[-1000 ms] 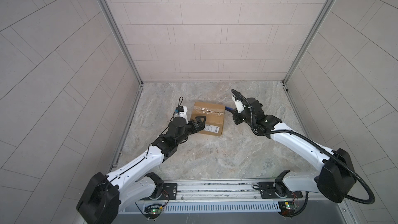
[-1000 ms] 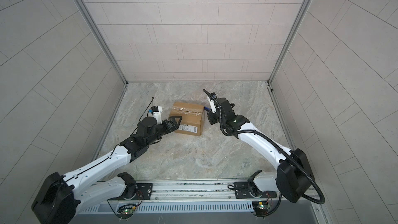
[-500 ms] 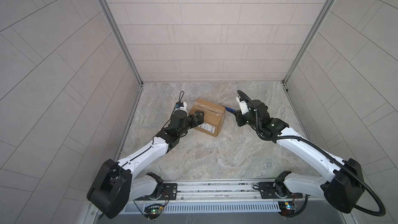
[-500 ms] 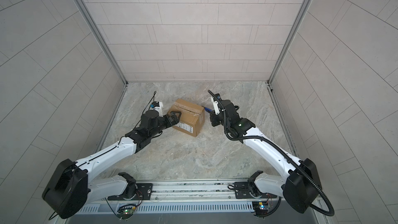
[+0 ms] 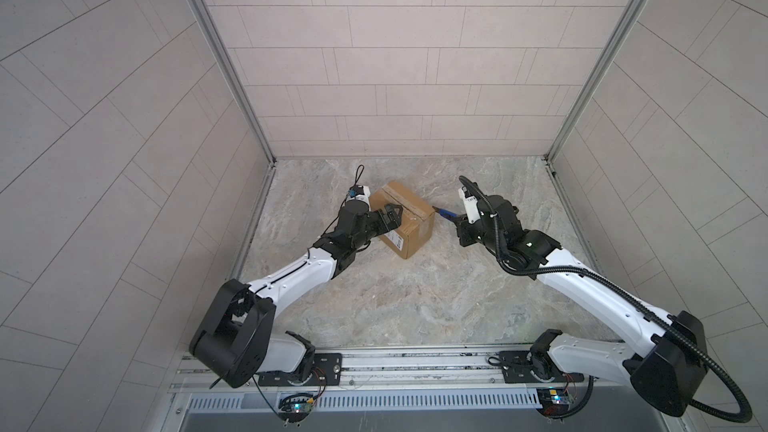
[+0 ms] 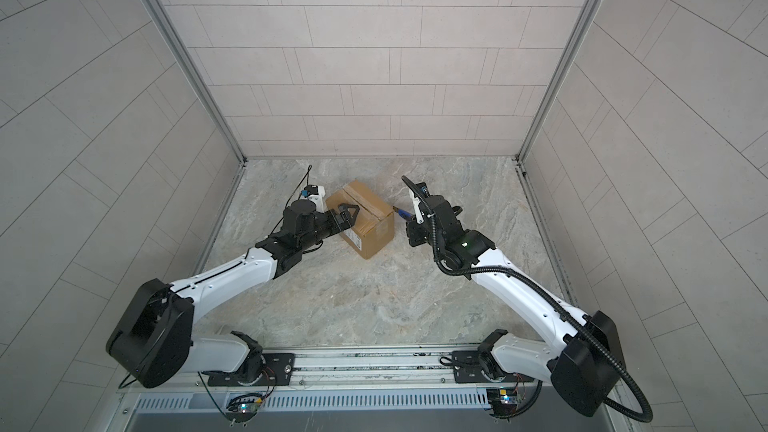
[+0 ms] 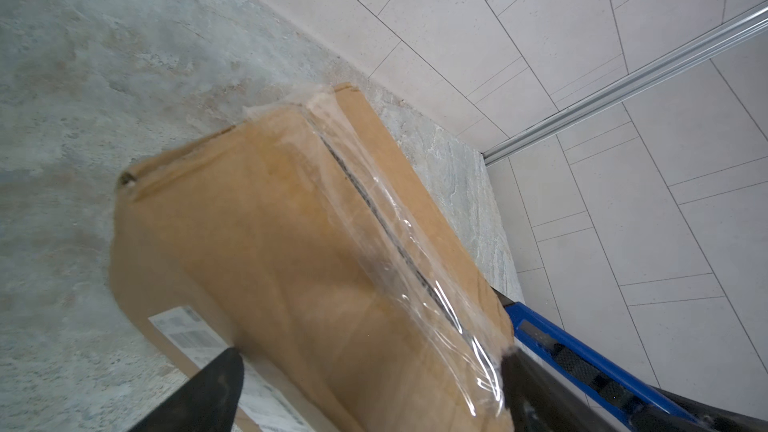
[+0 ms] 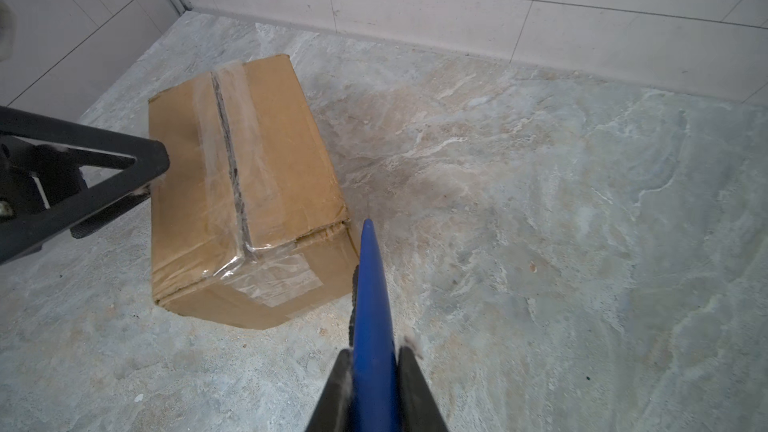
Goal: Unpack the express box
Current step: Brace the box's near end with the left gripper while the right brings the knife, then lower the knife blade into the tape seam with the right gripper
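Right wrist view: right gripper (image 8: pixel 372 353) jaws pinch a blue utility knife (image 8: pixel 371 284) beside the express box (image 8: pixel 274 168). Left gripper (image 5: pixel 395 219) jaws spread wide astride its labelled edge. Box lies near the tabletop's (image 5: pixel 415 305) rear edge, left of centre, seam diagonal.

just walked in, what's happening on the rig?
Two arms are working on the express box on the stone table. The left claw stands wide open against the box's label-side edge, apparently steadying it; no firm grip shows. The right claw is shut on a blue utility knife, its tip close to a top corner of the box. The tape looks uncut, flaps closed.
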Controlling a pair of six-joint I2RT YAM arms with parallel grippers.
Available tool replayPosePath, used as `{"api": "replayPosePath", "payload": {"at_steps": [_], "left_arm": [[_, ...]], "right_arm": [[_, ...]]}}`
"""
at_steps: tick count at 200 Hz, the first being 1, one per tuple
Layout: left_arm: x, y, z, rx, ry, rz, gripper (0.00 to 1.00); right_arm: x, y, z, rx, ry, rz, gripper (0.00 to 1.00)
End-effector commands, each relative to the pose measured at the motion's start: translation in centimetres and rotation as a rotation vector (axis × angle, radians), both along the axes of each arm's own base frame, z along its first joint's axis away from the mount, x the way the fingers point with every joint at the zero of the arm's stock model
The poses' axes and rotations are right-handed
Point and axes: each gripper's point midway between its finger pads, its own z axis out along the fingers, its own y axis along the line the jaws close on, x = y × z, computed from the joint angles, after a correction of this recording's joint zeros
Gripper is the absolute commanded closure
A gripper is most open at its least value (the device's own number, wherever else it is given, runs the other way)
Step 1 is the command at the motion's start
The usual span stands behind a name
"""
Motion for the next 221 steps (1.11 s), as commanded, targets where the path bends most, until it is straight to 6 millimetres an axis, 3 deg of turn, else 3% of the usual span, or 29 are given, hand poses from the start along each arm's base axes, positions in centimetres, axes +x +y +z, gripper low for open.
{"api": "replayPosePath", "payload": {"at_steps": [1,43,78,121,177,221], "left_arm": [[0.7,0.6,2.6,0.000,-0.064,-0.002,0.00],[-0.4,3.5,3.6,0.110,-0.080,0.042,0.00],[-1.2,4.5,2.2,0.208,-0.024,0.041,0.00],[-0.3,4.2,1.0,0.233,0.004,0.042,0.00],[0.5,4.1,-1.1,0.267,0.055,0.052,0.00],[0.3,4.8,-2.3,0.285,0.079,0.081,0.00]], "right_arm": [[-0.2,-1.4,4.0,0.002,-0.078,-0.061,1.00],[-1.6,-0.1,8.6,-0.049,-0.153,-0.016,1.00],[-3.0,2.8,11.4,-0.068,-0.176,0.091,1.00],[-4.5,6.7,10.4,-0.110,-0.104,0.288,1.00],[-4.1,8.1,9.1,-0.158,-0.083,0.334,1.00],[-2.3,9.3,8.4,-0.210,-0.099,0.323,1.00]]}}
